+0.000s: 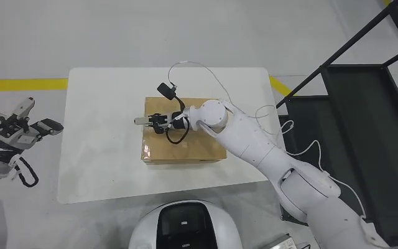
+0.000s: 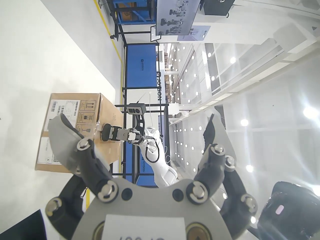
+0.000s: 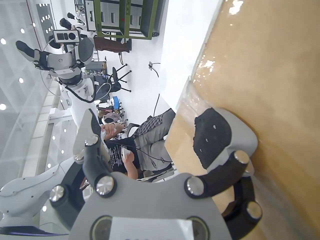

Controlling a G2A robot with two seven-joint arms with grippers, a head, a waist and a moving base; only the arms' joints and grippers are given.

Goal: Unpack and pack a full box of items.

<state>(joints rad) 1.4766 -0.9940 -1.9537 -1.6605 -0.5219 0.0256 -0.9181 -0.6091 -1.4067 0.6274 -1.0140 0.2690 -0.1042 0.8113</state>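
Brown cardboard box [image 1: 183, 140], taped shut, is sitting mid-way on the white table [image 1: 99, 124]. The right gripper [image 1: 147, 120] is hovering at its edge, and the left gripper [image 1: 31, 121] is hanging well off the table.

From the left wrist, the left gripper [image 2: 140, 136] is gaping wide, holding nothing, with the box [image 2: 72, 126] far off.

From the right wrist, the right gripper [image 3: 150, 133] is spreading wide and empty. One pad [image 3: 212, 136] is lying against the box [image 3: 262, 63] beside the glossy clear tape [image 3: 200, 81]. That pad is probably risking a skid over the slick tape, or shoving the unbraced box sideways.
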